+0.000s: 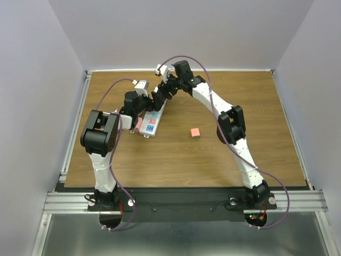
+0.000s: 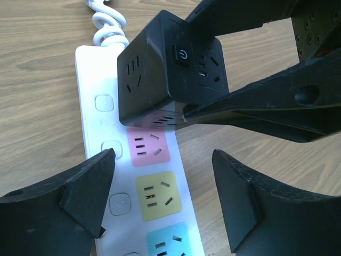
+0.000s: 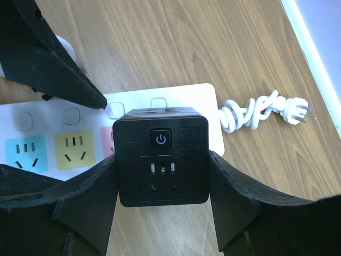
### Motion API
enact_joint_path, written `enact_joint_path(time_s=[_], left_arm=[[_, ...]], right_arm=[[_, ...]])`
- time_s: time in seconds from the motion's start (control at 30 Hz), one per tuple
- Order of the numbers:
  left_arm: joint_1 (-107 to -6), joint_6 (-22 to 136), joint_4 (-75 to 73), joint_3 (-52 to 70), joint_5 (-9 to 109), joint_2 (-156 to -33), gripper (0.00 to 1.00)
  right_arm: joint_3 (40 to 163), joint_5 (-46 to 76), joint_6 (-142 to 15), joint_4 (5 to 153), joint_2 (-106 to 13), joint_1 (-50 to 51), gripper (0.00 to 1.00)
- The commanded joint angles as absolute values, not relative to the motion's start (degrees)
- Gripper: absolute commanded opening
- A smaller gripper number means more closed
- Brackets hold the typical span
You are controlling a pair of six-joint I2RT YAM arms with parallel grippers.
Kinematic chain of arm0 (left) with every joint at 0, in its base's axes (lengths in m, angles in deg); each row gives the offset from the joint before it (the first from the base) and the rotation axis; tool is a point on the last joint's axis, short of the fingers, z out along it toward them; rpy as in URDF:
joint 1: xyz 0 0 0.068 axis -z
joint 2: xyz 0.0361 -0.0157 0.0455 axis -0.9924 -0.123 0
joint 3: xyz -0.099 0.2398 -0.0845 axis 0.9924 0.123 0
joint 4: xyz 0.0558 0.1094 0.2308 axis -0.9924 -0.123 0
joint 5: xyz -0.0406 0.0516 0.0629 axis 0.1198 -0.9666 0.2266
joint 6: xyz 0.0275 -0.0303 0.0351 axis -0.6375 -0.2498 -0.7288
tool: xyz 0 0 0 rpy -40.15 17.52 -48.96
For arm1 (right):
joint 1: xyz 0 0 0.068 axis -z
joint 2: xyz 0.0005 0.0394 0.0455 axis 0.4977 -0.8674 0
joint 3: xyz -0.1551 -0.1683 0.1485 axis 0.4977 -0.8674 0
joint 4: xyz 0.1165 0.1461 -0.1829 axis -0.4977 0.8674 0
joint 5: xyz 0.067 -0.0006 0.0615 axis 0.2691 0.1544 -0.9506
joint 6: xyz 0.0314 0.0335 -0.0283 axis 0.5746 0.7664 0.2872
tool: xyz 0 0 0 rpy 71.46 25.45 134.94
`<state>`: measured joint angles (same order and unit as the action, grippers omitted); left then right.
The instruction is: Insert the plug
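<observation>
Alignment is deciding this step: right fingers (image 3: 85,208) are clamping the black cube plug (image 3: 162,160) by its two sides, holding it over the cord end of the white power strip (image 2: 96,80), just beside the pink socket (image 2: 148,145) (whether its prongs are entering is hidden). Left fingers (image 2: 80,186) are hanging spread wide above the strip, gripping nothing. Judging from this, the cube is wanting a square, straight-down press, with the left fingers pinning the strip to the tabletop (image 1: 256,96).
</observation>
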<state>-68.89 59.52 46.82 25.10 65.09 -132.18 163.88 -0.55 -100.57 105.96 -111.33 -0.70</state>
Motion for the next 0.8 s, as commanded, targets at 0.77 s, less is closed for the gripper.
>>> enact_joint_path(time_s=[0.77], left_arm=[[-62.99,55.88,42.46,23.97,65.46,-135.12,0.87]], right_arm=[[139.82,9.24,-91.41,96.50,-100.69,-1.97,0.00]])
